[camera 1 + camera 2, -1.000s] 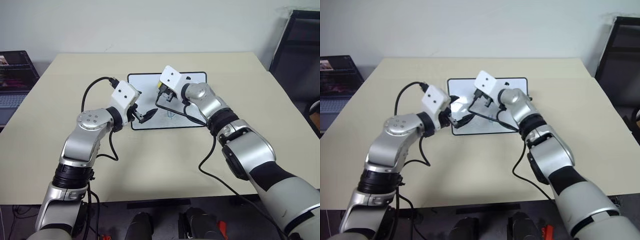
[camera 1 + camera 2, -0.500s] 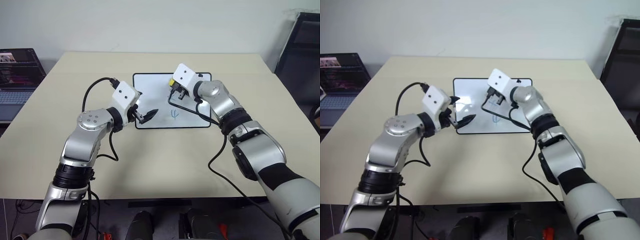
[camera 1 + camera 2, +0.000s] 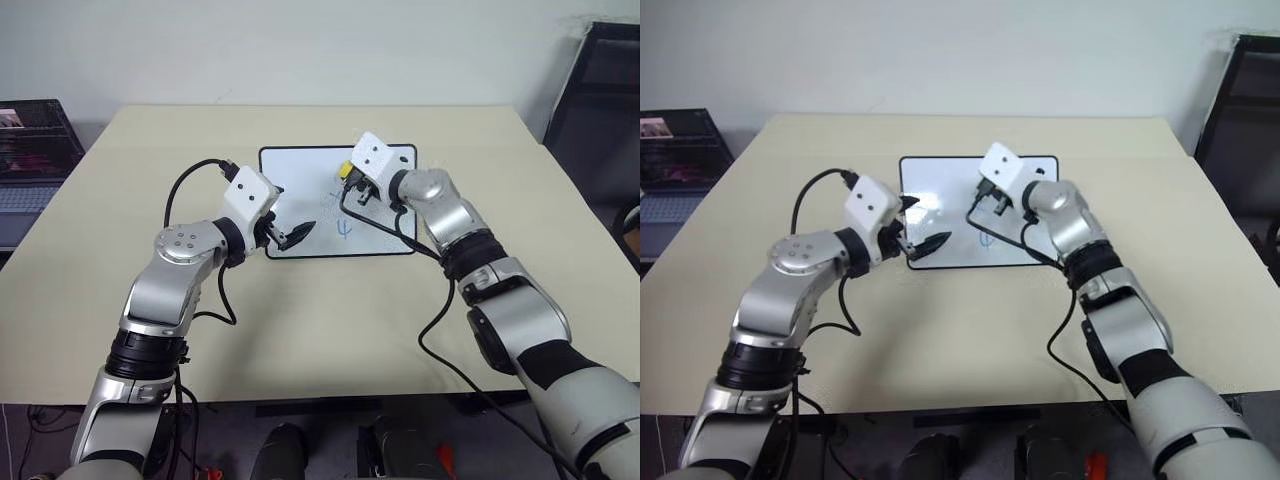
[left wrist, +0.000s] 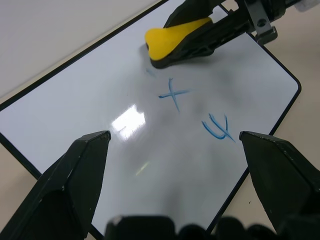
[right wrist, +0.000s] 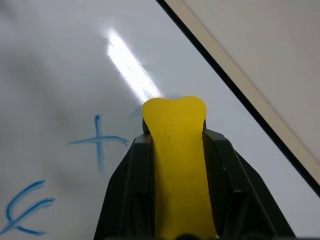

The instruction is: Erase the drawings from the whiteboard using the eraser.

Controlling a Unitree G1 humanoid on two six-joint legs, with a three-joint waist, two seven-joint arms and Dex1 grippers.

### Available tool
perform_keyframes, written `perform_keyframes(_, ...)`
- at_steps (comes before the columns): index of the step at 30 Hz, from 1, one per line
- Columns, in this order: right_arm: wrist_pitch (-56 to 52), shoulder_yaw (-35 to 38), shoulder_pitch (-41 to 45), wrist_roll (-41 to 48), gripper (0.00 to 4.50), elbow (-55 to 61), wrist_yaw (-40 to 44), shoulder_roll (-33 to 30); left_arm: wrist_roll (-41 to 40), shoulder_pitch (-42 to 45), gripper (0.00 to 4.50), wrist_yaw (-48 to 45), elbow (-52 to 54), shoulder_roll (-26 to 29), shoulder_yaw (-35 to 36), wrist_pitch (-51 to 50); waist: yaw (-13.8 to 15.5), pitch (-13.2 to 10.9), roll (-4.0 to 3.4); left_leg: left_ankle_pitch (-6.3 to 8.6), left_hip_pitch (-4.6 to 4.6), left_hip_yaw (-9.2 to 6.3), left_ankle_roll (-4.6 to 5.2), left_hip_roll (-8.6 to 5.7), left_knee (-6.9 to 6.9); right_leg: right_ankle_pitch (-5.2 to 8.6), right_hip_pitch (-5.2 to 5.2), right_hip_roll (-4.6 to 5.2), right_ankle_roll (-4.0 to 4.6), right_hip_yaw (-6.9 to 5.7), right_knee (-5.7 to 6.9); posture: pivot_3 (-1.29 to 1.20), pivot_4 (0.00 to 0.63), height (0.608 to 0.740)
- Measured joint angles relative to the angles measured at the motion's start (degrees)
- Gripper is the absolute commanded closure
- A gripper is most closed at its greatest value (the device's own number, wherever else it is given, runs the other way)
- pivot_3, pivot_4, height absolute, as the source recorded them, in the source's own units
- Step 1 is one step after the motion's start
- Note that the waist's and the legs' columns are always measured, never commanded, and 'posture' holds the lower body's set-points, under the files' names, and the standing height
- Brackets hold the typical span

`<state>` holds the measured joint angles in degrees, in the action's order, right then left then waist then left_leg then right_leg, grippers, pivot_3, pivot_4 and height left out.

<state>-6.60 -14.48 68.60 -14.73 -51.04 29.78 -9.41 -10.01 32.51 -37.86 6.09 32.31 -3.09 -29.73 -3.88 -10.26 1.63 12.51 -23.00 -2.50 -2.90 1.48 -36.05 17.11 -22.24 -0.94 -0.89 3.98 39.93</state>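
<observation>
Two marks (image 4: 174, 93) left mid-whiteboard (image 3: 300, 170). Right gripper (image 3: 350, 180) clamps eraser (image 4: 172, 39) beside the x, near far edge. Left gripper (image 3: 300, 233) spread wide over near-left edge, holding nothing. Table (image 3: 129, 259) around.

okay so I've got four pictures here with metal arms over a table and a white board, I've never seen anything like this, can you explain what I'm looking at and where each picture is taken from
This is a humanoid robot with two silver arms, each ending in a gripper with two black fingers. The two wide pictures come from cameras in its head, looking down over its arms at a beige table. The two close-ups come from cameras on its wrists, looking along the fingers.

On the table lies a whiteboard with a thin black frame. Blue marker drawings are on it: an x and a 4-like figure, with a faint smudge near the eraser.

The right gripper is shut on a yellow eraser, holding it above the board just beside the x. The left gripper hangs open over the board's near left part, holding nothing.
</observation>
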Motion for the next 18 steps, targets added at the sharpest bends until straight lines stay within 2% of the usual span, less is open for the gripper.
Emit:
perform_keyframes(8,1.24,-1.34,1.21,-0.96,3.51,-3.1,-1.55,3.78,0.02,-0.02,0.0,0.13,0.03,-0.32,-0.03,0.04,-0.27,0.0,0.0,0.0,-0.01,-0.02,0.0,-0.02,0.0,0.0,0.0,0.01,0.0,-0.01,0.0,0.0,0.15,0.74)
perform_keyframes(18,1.69,-1.15,0.96,-1.1,3.51,-1.95,-1.07,-1.46,0.04,-0.01,0.0,0.21,0.09,-0.65,-0.08,-0.07,0.68,0.0,0.0,0.0,-0.02,-0.06,0.0,-0.05,-0.02,0.0,0.03,0.01,0.0,-0.03,-0.02,0.0,0.15,0.74)
